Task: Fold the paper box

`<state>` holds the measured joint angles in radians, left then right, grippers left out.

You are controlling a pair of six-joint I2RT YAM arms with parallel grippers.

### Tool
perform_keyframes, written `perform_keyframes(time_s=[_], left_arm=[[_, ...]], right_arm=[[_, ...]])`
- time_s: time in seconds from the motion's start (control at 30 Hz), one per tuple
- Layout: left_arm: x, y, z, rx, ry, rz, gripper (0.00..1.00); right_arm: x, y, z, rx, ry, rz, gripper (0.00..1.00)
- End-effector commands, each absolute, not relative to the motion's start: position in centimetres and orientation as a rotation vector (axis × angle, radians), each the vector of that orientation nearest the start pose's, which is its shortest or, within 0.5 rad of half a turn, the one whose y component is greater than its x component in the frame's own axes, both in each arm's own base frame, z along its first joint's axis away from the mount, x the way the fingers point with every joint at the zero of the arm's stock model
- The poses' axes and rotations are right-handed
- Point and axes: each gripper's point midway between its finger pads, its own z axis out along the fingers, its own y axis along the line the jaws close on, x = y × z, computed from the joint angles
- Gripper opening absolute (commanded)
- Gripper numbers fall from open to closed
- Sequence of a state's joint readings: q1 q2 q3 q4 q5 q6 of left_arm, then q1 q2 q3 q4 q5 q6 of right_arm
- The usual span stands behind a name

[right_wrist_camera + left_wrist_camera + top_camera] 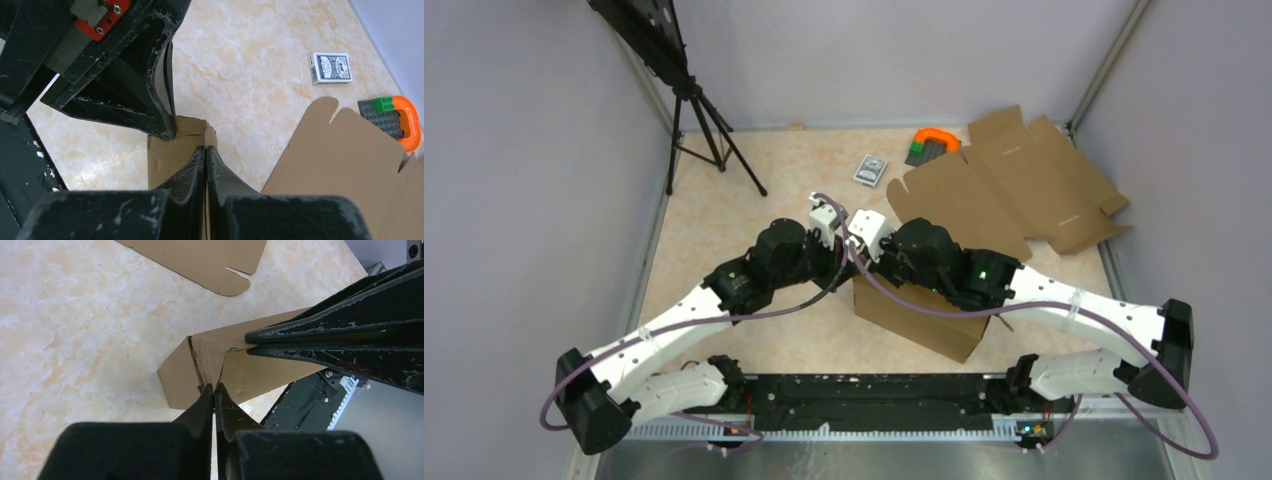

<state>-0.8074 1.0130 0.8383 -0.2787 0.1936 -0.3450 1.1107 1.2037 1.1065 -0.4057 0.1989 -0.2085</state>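
The paper box [924, 320] is a brown cardboard shape, partly folded, standing on the table under both wrists. In the left wrist view my left gripper [215, 386] is shut on the creased corner seam of the box [260, 370]. My right gripper [248, 342] comes in from the right and pinches the box's upper edge. In the right wrist view my right gripper [206, 148] is shut on a thin upright wall of the box [170, 155], and the left gripper [167, 132] presses on the same corner. The arms hide most of the box's top.
A second brown cardboard blank [1014, 185] lies flat at the back right. A small grey card pack [871, 169] and an orange and green brick tool [934, 145] lie behind the box. A black tripod [709, 130] stands at the back left.
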Motion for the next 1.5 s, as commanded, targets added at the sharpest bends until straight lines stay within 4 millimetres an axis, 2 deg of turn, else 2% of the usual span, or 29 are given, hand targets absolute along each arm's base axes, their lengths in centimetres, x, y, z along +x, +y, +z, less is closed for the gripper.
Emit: perform_keyframes(time_s=[0.0,0.17,0.4,0.6,0.83,0.97,1.0,1.13,1.23,1.37,1.47], left_arm=[[18.7,-28.5,21.6,0.683,2.041,-0.953,0.0],[19.0,-28.2,20.2,0.678,2.075,-0.894,0.0],[18.8,-28.0,19.4,0.694,2.08,-0.864,0.0],[17.9,-28.2,18.5,0.719,2.106,-0.891,0.0],[17.6,-28.5,19.2,0.72,2.113,-0.92,0.0],[18.2,-28.2,20.2,0.674,2.106,-0.896,0.17],[18.4,-28.2,20.6,0.666,2.096,-0.894,0.19],[19.1,-28.0,21.5,0.651,2.07,-0.863,0.16],[19.2,-28.0,21.4,0.66,2.083,-0.844,0.16],[19.3,-28.1,21.5,0.668,2.088,-0.839,0.05],[19.4,-28.0,22.1,0.659,2.072,-0.837,0.22]], right_arm=[[19.6,30.7,23.3,-1.188,1.745,0.345,0.0],[19.7,30.6,23.1,-1.191,1.745,0.338,0.0],[19.0,30.7,22.9,-1.228,1.726,0.373,0.0],[18.3,30.7,21.3,-1.292,1.749,0.381,0.0],[18.0,30.5,20.6,-1.308,1.759,0.387,0.0],[18.1,30.4,20.9,-1.295,1.752,0.385,0.0],[18.1,30.4,20.9,-1.294,1.752,0.385,0.0],[18.0,30.3,21.0,-1.287,1.755,0.391,0.0],[18.0,30.3,21.1,-1.283,1.753,0.391,0.0],[18.1,30.3,21.1,-1.28,1.755,0.392,0.0],[18.1,30.3,21.0,-1.282,1.759,0.391,0.0]])
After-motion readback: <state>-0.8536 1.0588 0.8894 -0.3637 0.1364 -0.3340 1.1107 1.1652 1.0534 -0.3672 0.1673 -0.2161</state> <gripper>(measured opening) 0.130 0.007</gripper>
